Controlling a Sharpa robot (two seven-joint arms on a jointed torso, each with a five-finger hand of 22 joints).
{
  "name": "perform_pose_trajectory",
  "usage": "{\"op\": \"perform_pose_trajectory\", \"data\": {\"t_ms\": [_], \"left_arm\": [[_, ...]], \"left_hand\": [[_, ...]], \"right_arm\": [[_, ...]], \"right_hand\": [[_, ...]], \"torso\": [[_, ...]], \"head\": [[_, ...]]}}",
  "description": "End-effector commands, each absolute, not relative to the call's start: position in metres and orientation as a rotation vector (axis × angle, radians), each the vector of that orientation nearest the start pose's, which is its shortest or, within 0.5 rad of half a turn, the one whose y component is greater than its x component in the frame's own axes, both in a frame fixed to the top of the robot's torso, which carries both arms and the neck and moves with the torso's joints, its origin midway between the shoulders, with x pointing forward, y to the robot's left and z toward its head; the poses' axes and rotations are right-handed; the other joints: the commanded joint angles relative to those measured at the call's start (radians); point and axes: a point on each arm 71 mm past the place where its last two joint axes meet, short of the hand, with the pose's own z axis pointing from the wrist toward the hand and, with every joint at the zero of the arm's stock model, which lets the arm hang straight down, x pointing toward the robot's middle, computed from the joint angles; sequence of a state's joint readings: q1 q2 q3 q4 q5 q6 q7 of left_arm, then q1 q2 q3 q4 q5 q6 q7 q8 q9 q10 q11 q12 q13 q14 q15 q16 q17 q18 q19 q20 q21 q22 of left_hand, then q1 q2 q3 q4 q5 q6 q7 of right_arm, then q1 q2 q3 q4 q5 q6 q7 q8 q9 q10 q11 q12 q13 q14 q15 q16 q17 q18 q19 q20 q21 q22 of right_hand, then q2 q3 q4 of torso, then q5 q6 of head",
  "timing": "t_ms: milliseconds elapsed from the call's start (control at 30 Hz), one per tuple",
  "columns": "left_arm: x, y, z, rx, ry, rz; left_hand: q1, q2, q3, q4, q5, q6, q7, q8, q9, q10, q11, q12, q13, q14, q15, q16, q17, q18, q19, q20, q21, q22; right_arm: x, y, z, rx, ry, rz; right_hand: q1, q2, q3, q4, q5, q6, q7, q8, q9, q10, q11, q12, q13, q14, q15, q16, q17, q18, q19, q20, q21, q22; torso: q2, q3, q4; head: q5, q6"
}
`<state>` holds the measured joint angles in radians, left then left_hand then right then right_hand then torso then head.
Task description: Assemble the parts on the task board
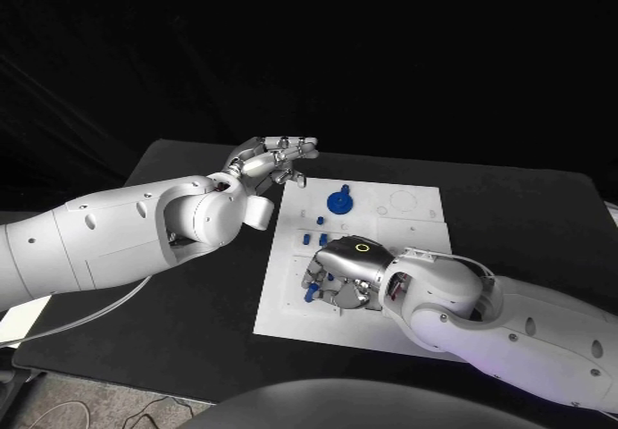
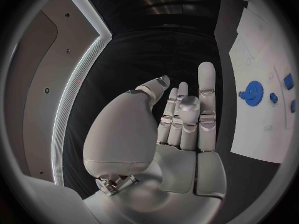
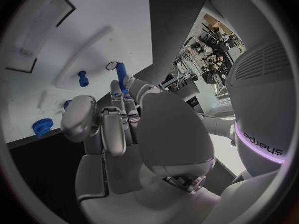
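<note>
The left hand (image 1: 271, 161) hovers over the table (image 1: 180, 304) just off the board's (image 1: 290, 308) far left corner, fingers loosely curled and apart, nothing in them; in its wrist view the palm is bare and the fingers stand half upright. On the board near its far edge lies a blue gear (image 1: 340, 200), and a few small blue pegs (image 1: 320, 238) sit toward the middle. The right hand (image 1: 346, 275) is low over the board's middle, toward the near edge, fingers bent down round a blue peg (image 3: 121, 74); from the wrist view the peg stands at the fingertips, but whether it is pinched or merely touched I cannot tell. The main risk, as I judge it, is here: if the hold is only a brush of the fingertips, lifting could tip the peg or flick it across the board. The bent fingers also hide part of the peg from the head camera, so a misaligned seat might go unnoticed. A neighbouring peg (image 3: 82, 78) lies near and could be knocked. The left hand, idle by the gear, could nudge it if it drops. Readable writing: "sharpa", seen upside down on the robot's body in the right wrist view; the board's markings are too small to read
</note>
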<state>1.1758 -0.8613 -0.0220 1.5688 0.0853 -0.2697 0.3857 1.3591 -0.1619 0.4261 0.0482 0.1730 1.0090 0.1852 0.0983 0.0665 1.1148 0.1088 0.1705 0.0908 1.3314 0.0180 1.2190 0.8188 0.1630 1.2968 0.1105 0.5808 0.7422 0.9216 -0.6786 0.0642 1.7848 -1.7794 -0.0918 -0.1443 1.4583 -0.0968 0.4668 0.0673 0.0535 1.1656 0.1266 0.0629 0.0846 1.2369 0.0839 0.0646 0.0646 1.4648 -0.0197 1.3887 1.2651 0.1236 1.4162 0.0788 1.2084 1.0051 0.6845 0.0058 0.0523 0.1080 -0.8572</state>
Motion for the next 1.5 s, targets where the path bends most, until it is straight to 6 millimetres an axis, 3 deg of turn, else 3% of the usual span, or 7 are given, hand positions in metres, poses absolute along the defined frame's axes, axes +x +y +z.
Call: {"op": "perform_pose_trajectory", "data": {"t_ms": [33, 367, 767, 1200, 1333, 1400, 1500], "left_arm": [[0.479, 0.202, -0.181, -1.212, 1.432, -1.656], [0.479, 0.203, -0.181, -1.212, 1.432, -1.655], [0.479, 0.203, -0.181, -1.212, 1.435, -1.657], [0.478, 0.202, -0.181, -1.212, 1.437, -1.658], [0.478, 0.203, -0.181, -1.213, 1.435, -1.655], [0.478, 0.203, -0.181, -1.213, 1.435, -1.655], [0.478, 0.203, -0.181, -1.213, 1.435, -1.654]], "left_hand": [[0.001, 0.006, -0.002, -0.005, 0.002, -0.004, 0.0, -0.002, 0.001, -0.006, 0.001, 0.003, 0.001, -0.004, 0.0, -0.002, -0.001, 0.018, 0.001, 0.002, -0.006, -0.001], [0.001, 0.006, -0.002, -0.005, 0.002, -0.004, 0.0, -0.002, 0.001, -0.006, 0.001, 0.003, 0.001, -0.004, 0.0, -0.002, -0.001, 0.018, 0.001, 0.002, -0.006, -0.001], [0.001, 0.006, -0.002, -0.005, 0.002, -0.004, 0.0, -0.002, 0.001, -0.006, 0.001, 0.003, 0.001, -0.004, 0.0, -0.002, -0.001, 0.018, 0.001, 0.002, -0.006, -0.001], [0.001, 0.006, -0.002, -0.005, 0.002, -0.004, 0.0, -0.002, 0.001, -0.006, 0.001, 0.003, 0.001, -0.004, 0.0, -0.002, -0.001, 0.018, 0.001, 0.002, -0.006, -0.001], [0.002, 0.007, -0.002, -0.006, 0.002, -0.005, 0.001, -0.002, 0.001, -0.008, 0.001, 0.005, 0.001, -0.005, 0.001, -0.002, -0.003, 0.018, 0.002, 0.002, -0.007, -0.002], [0.002, 0.007, -0.002, -0.006, 0.002, -0.005, 0.001, -0.002, 0.001, -0.009, 0.001, 0.005, 0.001, -0.005, 0.001, -0.003, -0.004, 0.018, 0.002, 0.002, -0.007, -0.002], [0.002, 0.007, -0.002, -0.006, 0.002, -0.005, 0.001, -0.002, 0.001, -0.009, 0.001, 0.005, 0.001, -0.005, 0.001, -0.003, -0.004, 0.018, 0.002, 0.002, -0.007, -0.002]], "right_arm": [[0.363, -0.052, -0.235, -0.612, 1.775, 0.906], [0.364, -0.057, -0.234, -0.605, 1.755, 0.879], [0.364, -0.058, -0.236, -0.623, 1.778, 0.847], [0.359, -0.047, -0.24, -0.695, 1.779, 0.804], [0.36, -0.046, -0.238, -0.669, 1.747, 0.829], [0.361, -0.047, -0.237, -0.654, 1.731, 0.842], [0.362, -0.047, -0.236, -0.638, 1.716, 0.858]], "right_hand": [[-0.004, 0.011, 0.007, 0.001, 0.003, 0.001, 0.007, 0.004, 0.001, 0.02, -0.02, -0.002, 0.001, 0.053, -0.001, 0.002, -0.002, -0.014, 0.002, 0.001, -0.003, -0.001], [-0.005, 0.012, 0.008, 0.001, 0.003, 0.0, 0.007, 0.004, 0.001, 0.02, -0.02, -0.002, 0.001, 0.053, -0.001, 0.001, -0.003, -0.014, 0.002, 0.001, -0.003, -0.002], [-0.02, 0.006, 0.009, -0.001, 0.004, 0.001, 0.006, 0.004, 0.002, 0.021, -0.02, -0.001, 0.001, 0.053, 0.0, 0.001, -0.004, -0.014, 0.001, 0.003, -0.004, -0.003], [-0.038, -0.004, 0.007, -0.005, 0.003, -0.003, 0.006, 0.002, 0.001, 0.017, -0.019, -0.003, 0.001, 0.051, 0.001, -0.001, -0.009, -0.013, -0.001, 0.004, -0.007, -0.006], [-0.069, -0.024, 0.004, 0.0, 0.008, -0.041, 0.016, -0.003, -0.008, -0.038, -0.006, -0.006, -0.004, 0.045, 0.013, -0.017, -0.033, -0.009, -0.013, 0.01, -0.028, -0.034], [-0.092, -0.043, -0.007, 0.005, 0.011, -0.073, 0.024, -0.003, -0.015, -0.097, 0.006, -0.005, -0.005, 0.04, 0.023, -0.03, -0.053, -0.006, -0.022, 0.018, -0.045, -0.056], [-0.103, -0.054, -0.031, 0.0, 0.008, -0.101, 0.03, -0.002, -0.019, -0.186, 0.019, -0.003, -0.004, 0.035, 0.032, -0.042, -0.073, -0.001, -0.032, 0.029, -0.066, -0.083]], "torso": [[0.0, 0.0002, -0.001], [0.0, 0.0012, -0.001], [0.0, -0.0001, -0.0009], [-0.001, -0.0006, 0.0005], [-0.001, -0.0011, -0.0002], [0.0, -0.0009, -0.0009], [-0.001, -0.0004, -0.001]], "head": [[0.0, -0.001], [0.001, -0.003], [-0.003, -0.004], [-0.007, -0.006], [-0.006, -0.007], [-0.007, -0.005], [-0.007, -0.005]]}}
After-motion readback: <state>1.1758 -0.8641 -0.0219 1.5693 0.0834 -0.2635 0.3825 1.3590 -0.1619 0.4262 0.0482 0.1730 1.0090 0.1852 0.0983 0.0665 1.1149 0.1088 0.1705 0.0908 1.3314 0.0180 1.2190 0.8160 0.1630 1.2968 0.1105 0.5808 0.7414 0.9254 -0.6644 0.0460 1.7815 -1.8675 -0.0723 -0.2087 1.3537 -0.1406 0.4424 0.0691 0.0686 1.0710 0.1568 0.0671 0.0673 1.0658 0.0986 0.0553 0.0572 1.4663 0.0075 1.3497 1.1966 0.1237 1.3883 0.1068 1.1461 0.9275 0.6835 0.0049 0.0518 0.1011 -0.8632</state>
